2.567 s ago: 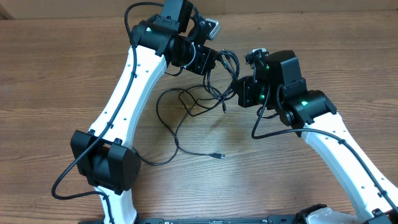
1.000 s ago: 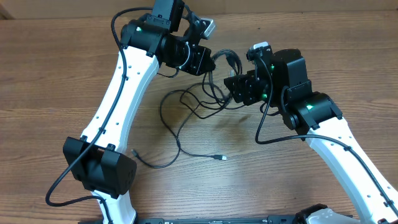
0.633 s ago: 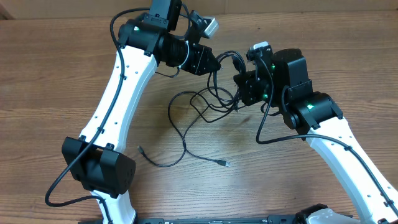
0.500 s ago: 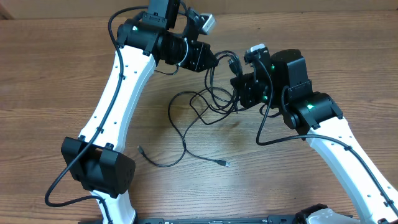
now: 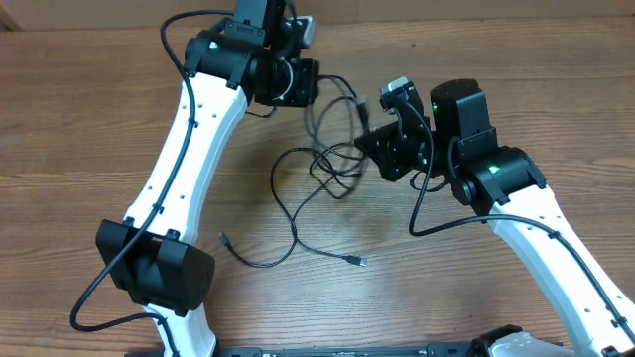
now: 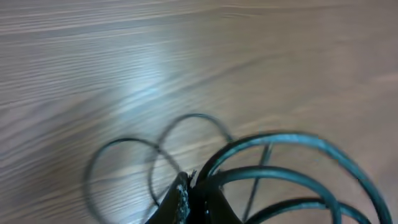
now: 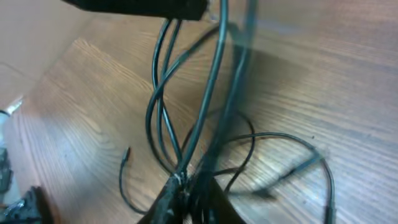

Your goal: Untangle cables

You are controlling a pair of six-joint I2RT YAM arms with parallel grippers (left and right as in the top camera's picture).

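1. The cables [image 5: 332, 159] form one tangle at the far middle of the desk [image 5: 99, 119], between the two arms. The upper strands are lifted off the wood and the lower loops lie on it. Two loose tails run toward the near edge and end in a plug [image 5: 357, 261] and a second tip [image 5: 222, 238], well apart from each other.
2. Left jaws: fully closed on a bundle of strands. In the left wrist view the loops [image 6: 273, 168] fan out from the tips.
3. Right jaws: drawn nearly together, but opening to let go of strands [image 7: 186, 143] where they cross. We cannot tell how many because of blur.
4. Our reading of the step: only the left grip stays on the knot as the right lets go, and it opens by drawing its strands apart.
5. To do it well, we would regrip with the right, then separate the left arm [image 5: 189, 149] and right arm [image 5: 516, 208] slowly and level. A twisted pair runs between the grippers, so a straight hard pull would likely cinch it. We would go gently and watch for loops shrinking.
6. We would leave the tails slack on the desk so the plugs can slide back through the loops.
7. Risk: a plug snagging in a loop, in which case we would stop and regrip nearer the crossing.
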